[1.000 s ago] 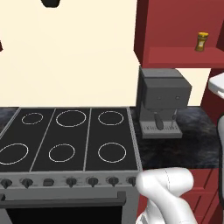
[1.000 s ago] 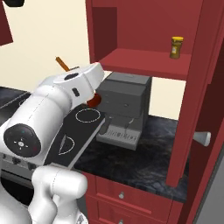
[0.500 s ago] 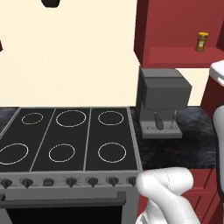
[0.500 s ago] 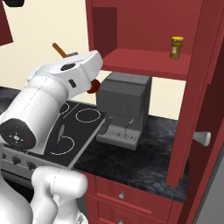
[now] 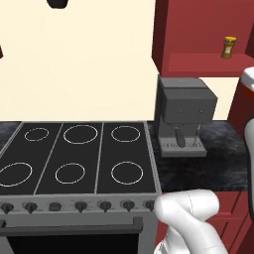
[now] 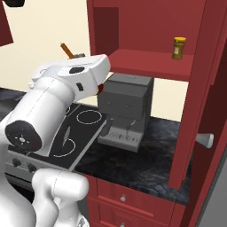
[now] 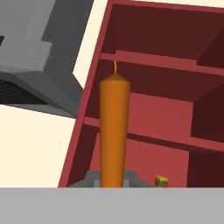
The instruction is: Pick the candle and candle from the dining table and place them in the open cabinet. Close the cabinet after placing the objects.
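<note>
We have the end effector (image 7: pixel 113 186) clamped on the orange taper candle (image 7: pixel 114 131) near its base; light, stiff, brittle wax, tips easily, so grip stays low approaching cabinet (image 7: pixel 157 113).

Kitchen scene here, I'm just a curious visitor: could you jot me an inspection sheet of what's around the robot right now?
Surface: black stone counter, coffee machine standing on it beside the stove.
Job's things: orange taper candle held upright in the hand; jar candle already on the open cabinet's shelf.
Clutter: nothing seen.
Hand: hand shut on the taper, raised toward the cabinet.
Cables: nothing seen.
Surroundings: cream wall, cabinet door swung open, red drawers below.
</note>
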You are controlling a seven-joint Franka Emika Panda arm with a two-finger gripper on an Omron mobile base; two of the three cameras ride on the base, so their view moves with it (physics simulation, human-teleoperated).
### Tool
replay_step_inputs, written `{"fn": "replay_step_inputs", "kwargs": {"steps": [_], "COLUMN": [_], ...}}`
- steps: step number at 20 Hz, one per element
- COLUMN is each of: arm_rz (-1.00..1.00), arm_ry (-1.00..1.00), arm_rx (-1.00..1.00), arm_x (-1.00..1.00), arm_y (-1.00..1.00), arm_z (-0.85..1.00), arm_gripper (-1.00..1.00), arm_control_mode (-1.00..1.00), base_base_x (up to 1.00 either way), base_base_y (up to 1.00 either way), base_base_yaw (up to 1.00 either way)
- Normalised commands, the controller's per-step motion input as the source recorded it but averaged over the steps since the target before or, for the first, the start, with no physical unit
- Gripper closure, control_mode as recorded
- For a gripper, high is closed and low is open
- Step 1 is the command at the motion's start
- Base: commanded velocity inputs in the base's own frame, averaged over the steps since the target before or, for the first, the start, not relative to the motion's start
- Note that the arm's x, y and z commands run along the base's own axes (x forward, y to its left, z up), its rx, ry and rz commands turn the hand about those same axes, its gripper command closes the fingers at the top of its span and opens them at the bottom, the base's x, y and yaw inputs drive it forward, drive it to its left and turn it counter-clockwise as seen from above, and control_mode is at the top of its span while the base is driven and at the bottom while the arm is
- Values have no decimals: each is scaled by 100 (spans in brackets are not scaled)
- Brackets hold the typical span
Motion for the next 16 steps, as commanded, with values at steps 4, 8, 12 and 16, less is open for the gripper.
{"fn": "replay_step_inputs", "kwargs": {"steps": [4, 8, 12, 16], "arm_rz": [0, 0, 0, 0], "arm_ry": [-5, -2, 0, 7], "arm_rx": [3, 1, 0, 0], "arm_x": [0, 1, 23, 46], "arm_y": [-3, 0, 0, 0], "arm_z": [0, 0, 0, 1], "arm_gripper": [100, 100, 100, 100], "arm_control_mode": [-100, -100, -100, -100], "base_base_x": [0, 0, 0, 0], "base_base_y": [0, 0, 0, 0], "base_base_yaw": [0, 0, 0, 0]}}
